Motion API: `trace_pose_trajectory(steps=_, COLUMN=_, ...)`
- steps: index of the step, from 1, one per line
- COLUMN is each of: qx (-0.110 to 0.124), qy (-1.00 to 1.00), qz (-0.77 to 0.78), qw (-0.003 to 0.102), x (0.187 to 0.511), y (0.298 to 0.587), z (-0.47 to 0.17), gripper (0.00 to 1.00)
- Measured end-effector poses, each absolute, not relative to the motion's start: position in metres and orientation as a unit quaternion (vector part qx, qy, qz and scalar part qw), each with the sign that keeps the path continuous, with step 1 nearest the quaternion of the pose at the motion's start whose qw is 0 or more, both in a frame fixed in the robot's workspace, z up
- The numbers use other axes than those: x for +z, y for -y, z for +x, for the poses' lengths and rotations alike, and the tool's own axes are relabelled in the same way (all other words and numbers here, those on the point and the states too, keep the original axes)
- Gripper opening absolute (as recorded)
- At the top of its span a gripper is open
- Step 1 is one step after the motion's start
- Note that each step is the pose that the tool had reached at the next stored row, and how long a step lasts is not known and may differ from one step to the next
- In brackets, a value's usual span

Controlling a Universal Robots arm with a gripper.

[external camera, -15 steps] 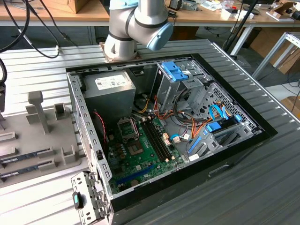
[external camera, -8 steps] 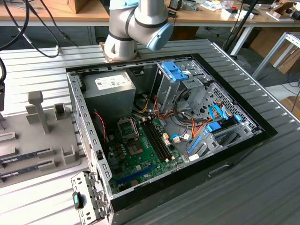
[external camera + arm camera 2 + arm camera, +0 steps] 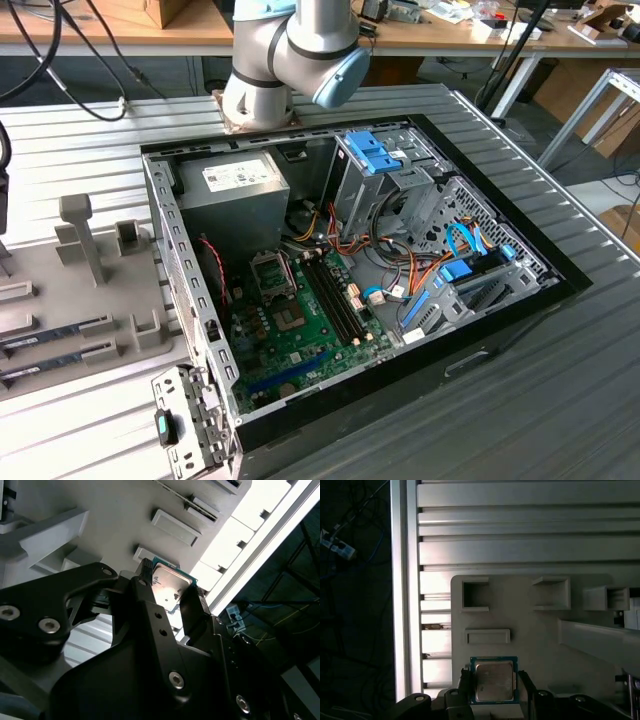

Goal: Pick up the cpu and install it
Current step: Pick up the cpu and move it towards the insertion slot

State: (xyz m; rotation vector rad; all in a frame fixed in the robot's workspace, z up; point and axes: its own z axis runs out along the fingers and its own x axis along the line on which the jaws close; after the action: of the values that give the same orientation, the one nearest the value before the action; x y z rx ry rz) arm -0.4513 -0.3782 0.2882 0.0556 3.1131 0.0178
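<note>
The cpu (image 3: 493, 680) is a flat square chip with a silver top and a thin green rim. In both wrist views it sits between the two black fingers of my gripper (image 3: 494, 688), which press against two opposite edges of the cpu (image 3: 169, 586). The gripper (image 3: 171, 589) is over the pale grey holder tray (image 3: 535, 630), close to its edge and its small rectangular recesses. In the exterior view the open computer case (image 3: 350, 270) lies on the table with its green motherboard (image 3: 300, 335) and the square socket (image 3: 270, 275) exposed. The arm's base (image 3: 285, 60) stands behind the case.
The grey tray (image 3: 90, 290) lies at the exterior view's left of the case, with upright posts and long dark memory sticks (image 3: 55, 340). Inside the case are a power supply (image 3: 235, 195), bundled cables (image 3: 400, 275) and blue drive brackets (image 3: 375, 150). A ribbed metal tabletop (image 3: 520, 535) surrounds the tray.
</note>
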Motion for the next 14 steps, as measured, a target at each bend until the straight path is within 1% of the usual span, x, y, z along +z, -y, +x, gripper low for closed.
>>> trace_pose_trajectory(steps=14, qx=0.006, qy=-1.0, qz=0.018, qw=0.014, x=0.298, y=0.3782, z=-0.4514, gripper=0.47)
